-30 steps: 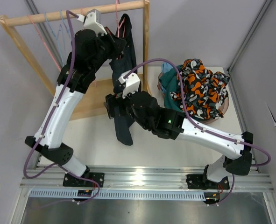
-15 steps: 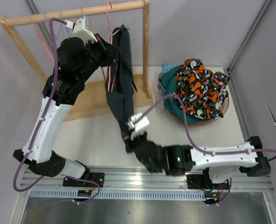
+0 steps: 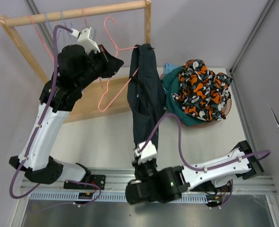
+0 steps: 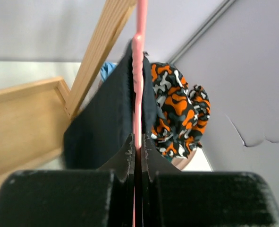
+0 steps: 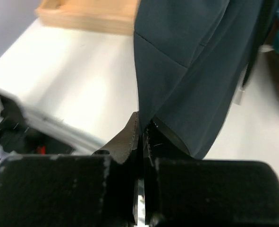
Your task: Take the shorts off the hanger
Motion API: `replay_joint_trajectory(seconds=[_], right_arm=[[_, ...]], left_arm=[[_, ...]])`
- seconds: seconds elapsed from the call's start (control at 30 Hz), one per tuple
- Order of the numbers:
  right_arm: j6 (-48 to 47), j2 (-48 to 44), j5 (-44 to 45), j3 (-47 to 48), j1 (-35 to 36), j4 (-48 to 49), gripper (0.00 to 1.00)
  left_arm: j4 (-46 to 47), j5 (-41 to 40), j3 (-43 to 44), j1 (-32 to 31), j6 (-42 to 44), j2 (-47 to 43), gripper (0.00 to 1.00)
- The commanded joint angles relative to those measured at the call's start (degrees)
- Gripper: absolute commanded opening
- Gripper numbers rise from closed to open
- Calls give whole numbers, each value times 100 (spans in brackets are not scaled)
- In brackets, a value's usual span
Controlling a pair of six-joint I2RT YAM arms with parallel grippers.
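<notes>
While clamped shut on the bottom hem of the dark shorts (image 3: 145,90), sits at the near end of the cloth, low by the edge of the surface (image 3: 92,137): right claw (image 5: 141,125). Runs straight away from that claw, long axis up and outward to the pink hanger (image 4: 139,71). Hangs over one shoulder of the wire at the far end, not yet off. Pinched tight on the hanger wire, beyond the right claw and to its left: left claw (image 4: 137,142). Nearer the hem, the right; nearer the wire, the left. Likely calls for a pull along that axis, back toward the right claw. Thin matte cloth, soft, drawn into a narrow taut band with a seam crease; thin, stiff, smooth wire. Heaped limp and crumpled in a basket (image 3: 223,116), right of the band: patterned shorts (image 3: 200,87) over teal shorts (image 3: 173,87).
</notes>
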Motion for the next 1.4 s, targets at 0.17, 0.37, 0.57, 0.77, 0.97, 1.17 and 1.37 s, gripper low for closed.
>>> replay_joint_trajectory(seconds=[0.17, 0.37, 0.57, 0.77, 0.97, 1.17, 1.37], right_arm=[[-4834, -1381, -1450, 106, -2785, 4320, 0], [-6101, -1216, -2674, 2205, -4556, 4007, 0], [-6419, -392, -3913, 4380, -6498, 3473, 0], [-6778, 533, -4108, 5890, -7343, 3084, 0], [-6044, 543, -4608, 5644, -8458, 3059, 0], [-5305, -19, -5197, 3653, -9250, 3549, 0], [-3863, -966, -5997, 200, -9805, 4339, 0]], left_arm=[[559, 575, -1615, -230, -309, -1907, 0], [-179, 533, -2792, -239, -116, -3524, 0], [-374, 681, -3286, -239, -80, -4344, 0], [-374, 761, -3612, -239, -11, -4582, 0], [-294, 805, -3673, -248, 86, -4538, 0], [-180, 752, -3753, -239, 130, -4512, 0], [22, 761, -3735, -248, 192, -4310, 0]])
